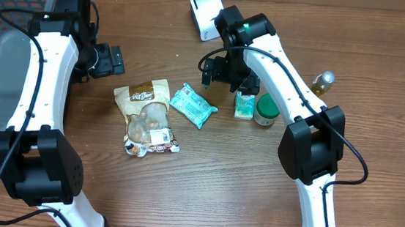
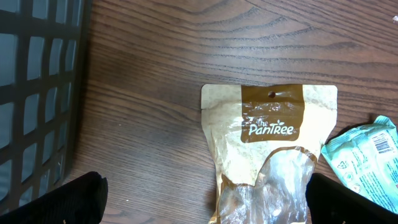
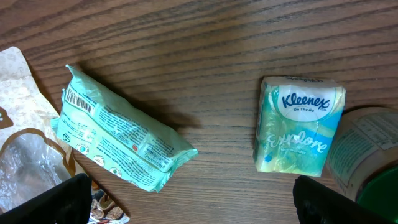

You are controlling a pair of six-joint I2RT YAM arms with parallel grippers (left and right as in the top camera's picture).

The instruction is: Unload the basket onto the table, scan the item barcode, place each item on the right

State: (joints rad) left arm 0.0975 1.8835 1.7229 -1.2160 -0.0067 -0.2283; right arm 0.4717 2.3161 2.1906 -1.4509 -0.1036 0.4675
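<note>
Wood tbl [image 1: 240, 190]: scanner [image 1: 205, 11] overhead cam only

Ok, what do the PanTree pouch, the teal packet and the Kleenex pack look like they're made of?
PanTree pouch: apparently matte kraft-look paper or film, with a clear glossy plastic window lower down. Teal packet: thin, slightly shiny plastic film, judging by its crinkles and crimped end. Kleenex pack: soft glossy plastic wrap, showing highlights and rounded corners.
</note>
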